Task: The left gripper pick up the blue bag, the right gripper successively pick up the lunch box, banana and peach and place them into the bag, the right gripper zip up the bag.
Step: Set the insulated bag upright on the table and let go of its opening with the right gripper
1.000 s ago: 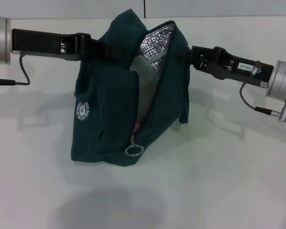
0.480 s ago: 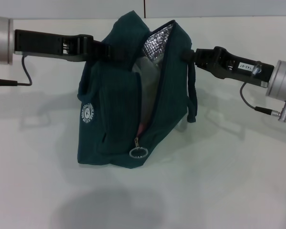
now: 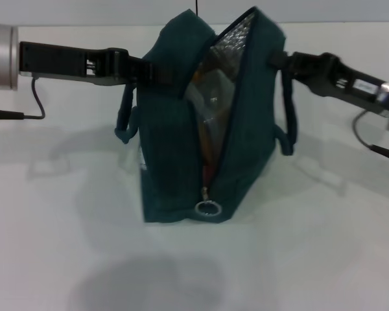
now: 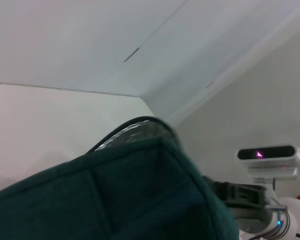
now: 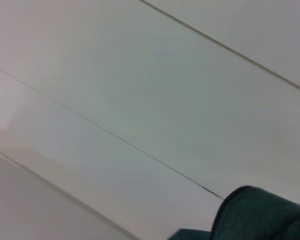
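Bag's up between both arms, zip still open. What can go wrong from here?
1. The blue bag hangs between the left end effector and the right end effector, both at its top edges; if either side slips, it may tip and spill.
2. The zip pull sits low on the near end. The right end effector probably has to let go to reach it, so the opening could sag.

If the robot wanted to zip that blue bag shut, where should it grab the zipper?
Probably the metal ring pull, hanging free at the low front end of the blue bag. Approach from the front and draw it upward along the open zip, toward the top.
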{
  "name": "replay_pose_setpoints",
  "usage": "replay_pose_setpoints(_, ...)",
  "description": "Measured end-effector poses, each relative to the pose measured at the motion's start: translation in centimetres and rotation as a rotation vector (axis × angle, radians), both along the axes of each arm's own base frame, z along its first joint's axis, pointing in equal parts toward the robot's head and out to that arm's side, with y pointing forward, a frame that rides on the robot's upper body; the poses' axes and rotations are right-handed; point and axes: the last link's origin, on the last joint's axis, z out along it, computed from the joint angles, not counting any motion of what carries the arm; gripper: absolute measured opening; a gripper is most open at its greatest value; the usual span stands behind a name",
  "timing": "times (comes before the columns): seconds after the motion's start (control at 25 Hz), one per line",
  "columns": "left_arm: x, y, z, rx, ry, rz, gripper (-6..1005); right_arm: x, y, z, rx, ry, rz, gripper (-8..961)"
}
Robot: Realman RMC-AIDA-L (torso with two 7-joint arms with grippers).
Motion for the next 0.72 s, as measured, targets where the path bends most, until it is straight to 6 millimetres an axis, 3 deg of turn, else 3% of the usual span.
replay_pose_setpoints(0.36,0.2,-0.2,-2.2,-0.039,-0.067,0.022,37,2.1,-3.1,2.9,0.056,0.075,0.051,17)
replay_pose_setpoints(0.72,-0.1,0.2,-5.1,-0.048,-0.085,0.06,37,4.5,-4.2,3.4,0.074,0.039,-0.009,31)
